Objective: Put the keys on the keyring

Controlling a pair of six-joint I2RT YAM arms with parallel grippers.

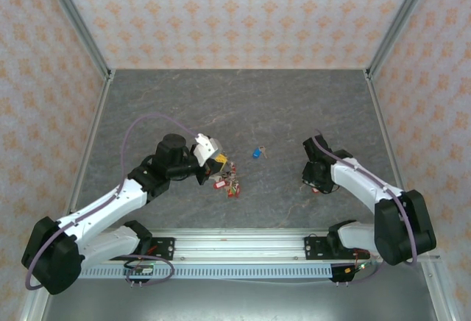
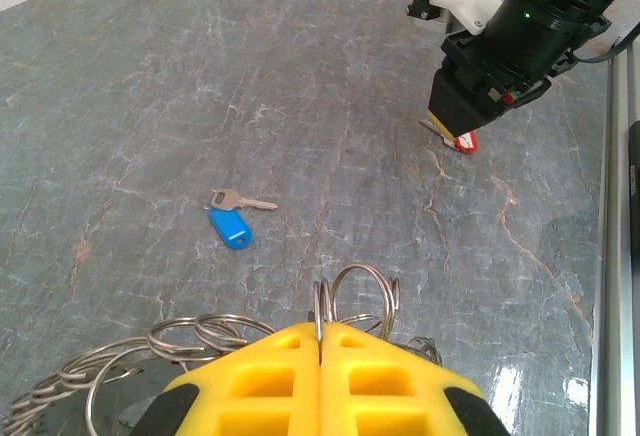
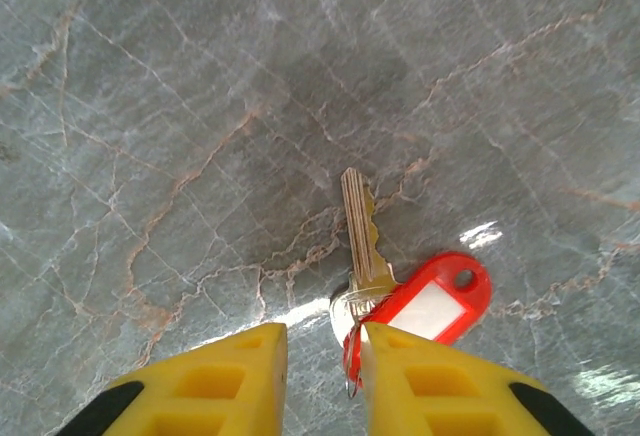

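1. Left fingers (image 2: 250, 391) are pressed fully together, with a thin wire loop of the keyring (image 2: 358, 291) pinched upright in the seam between them. We read this as a steadying hold that presents the ring so a key can be fed on.
2. Right fingers (image 3: 200, 386) stand a little apart and point down at the table (image 3: 200, 106), straddling the small split ring of the red-tagged key (image 3: 425, 306). That key lies flat with its blade pointing away. We cannot tell whether the pads press on it; we judge this to be a pick-up under way.
3. Seen from overhead, the keyring is held up near the table's middle, in the left gripper (image 1: 218, 161), with its fringe of tagged keys (image 1: 229, 182) hanging down.
4. A blue-tagged key (image 1: 257, 152) lies loose between the arms, apart from both and probably waiting its turn.
5. From the left wrist we get the wire seated between the pads, and the right gripper (image 2: 455, 134) from outside, standing over its red tag. The right wrist gives the gap and the split ring. Overhead gives the spacing: the grippers are well apart.
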